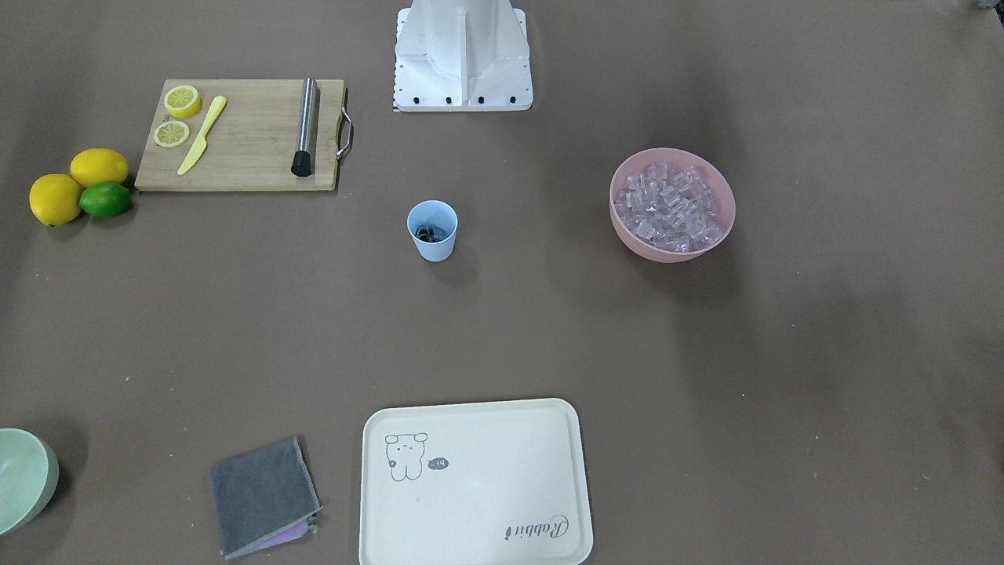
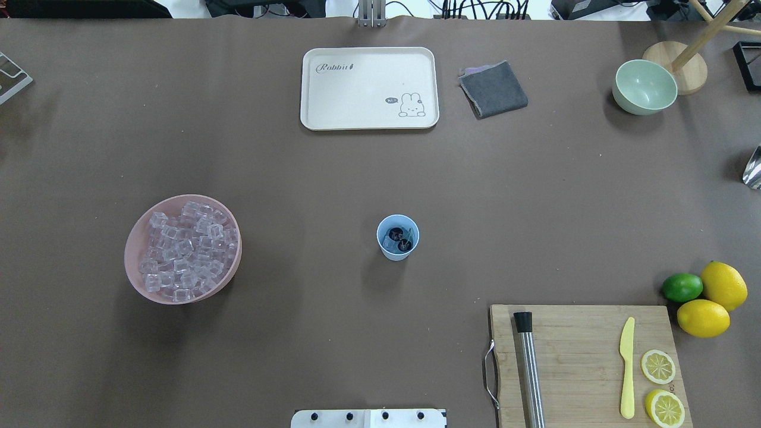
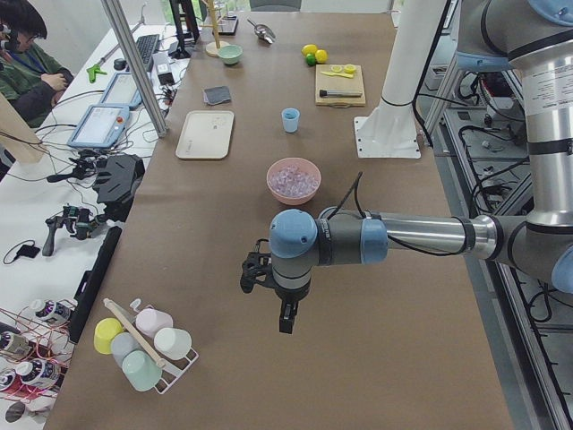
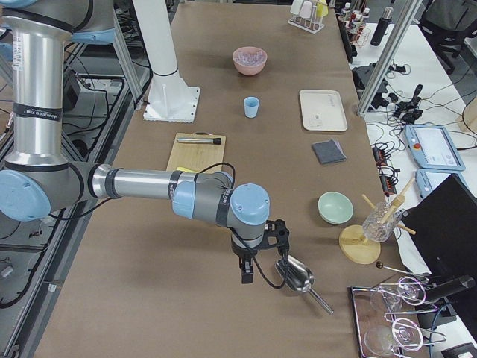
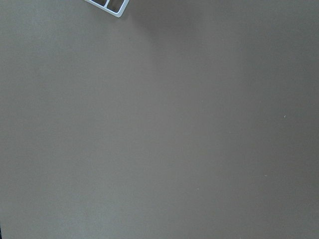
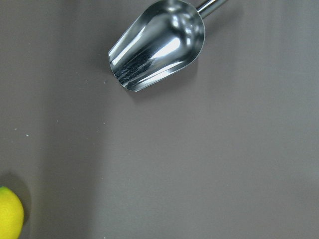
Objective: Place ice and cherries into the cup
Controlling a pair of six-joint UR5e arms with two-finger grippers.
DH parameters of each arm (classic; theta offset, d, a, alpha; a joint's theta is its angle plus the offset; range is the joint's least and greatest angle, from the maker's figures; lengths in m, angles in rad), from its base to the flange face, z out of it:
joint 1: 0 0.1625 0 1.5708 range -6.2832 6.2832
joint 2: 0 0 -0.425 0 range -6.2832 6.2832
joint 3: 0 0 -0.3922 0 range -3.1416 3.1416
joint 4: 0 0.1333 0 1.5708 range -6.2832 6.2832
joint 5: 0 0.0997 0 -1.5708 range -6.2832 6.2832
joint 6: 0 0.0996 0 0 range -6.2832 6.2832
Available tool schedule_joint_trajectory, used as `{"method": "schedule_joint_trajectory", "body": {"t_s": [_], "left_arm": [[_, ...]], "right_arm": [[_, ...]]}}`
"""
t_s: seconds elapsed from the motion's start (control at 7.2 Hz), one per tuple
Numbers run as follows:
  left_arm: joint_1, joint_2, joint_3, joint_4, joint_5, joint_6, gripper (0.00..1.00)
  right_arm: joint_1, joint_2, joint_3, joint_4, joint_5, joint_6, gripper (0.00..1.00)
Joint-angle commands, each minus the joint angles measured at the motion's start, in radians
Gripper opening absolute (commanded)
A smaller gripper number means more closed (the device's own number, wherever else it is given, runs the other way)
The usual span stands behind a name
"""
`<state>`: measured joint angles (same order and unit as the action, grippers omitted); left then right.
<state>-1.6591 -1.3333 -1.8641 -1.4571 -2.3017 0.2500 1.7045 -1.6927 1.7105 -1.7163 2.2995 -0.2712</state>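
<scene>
The light blue cup [image 2: 398,237] stands upright at the table's middle, also in the front view [image 1: 432,230]. The dark cherries [image 2: 400,236] lie inside it. The ice [image 2: 185,249] fills the pink bowl [image 1: 627,224] on the robot's left side. My left gripper [image 3: 286,320] hangs over bare table far from the cup, near the table's left end. My right gripper [image 4: 247,273] hangs near the table's right end, beside a metal scoop [image 4: 298,277]. Both grippers show only in the side views, so I cannot tell whether they are open or shut.
A cutting board [image 2: 582,362] holds a muddler [image 2: 529,371], a yellow knife [image 2: 627,368] and lemon slices [image 2: 658,367]. Two lemons [image 2: 723,285] and a lime [image 2: 682,287] lie beside it. A cream tray [image 2: 368,113], grey cloth [image 2: 493,89] and pale green bowl [image 2: 644,87] sit at the far side.
</scene>
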Motion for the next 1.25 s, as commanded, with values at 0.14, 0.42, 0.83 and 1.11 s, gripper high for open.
{"method": "schedule_joint_trajectory", "body": {"t_s": [0.14,0.42,0.83,1.11], "left_arm": [[0.001,0.002,0.0,0.0,-0.002,0.002,1.0],[0.001,0.002,0.0,0.0,-0.002,0.002,1.0],[0.001,-0.003,0.0,0.0,-0.002,0.002,1.0],[0.001,-0.006,0.0,0.0,-0.002,0.002,1.0]], "right_arm": [[0.001,-0.019,-0.014,0.009,0.097,0.086,1.0],[0.003,-0.03,-0.017,0.011,0.056,0.079,1.0],[0.003,-0.045,-0.019,0.011,0.028,0.079,1.0],[0.001,-0.062,-0.006,0.027,0.015,0.078,1.0]]}}
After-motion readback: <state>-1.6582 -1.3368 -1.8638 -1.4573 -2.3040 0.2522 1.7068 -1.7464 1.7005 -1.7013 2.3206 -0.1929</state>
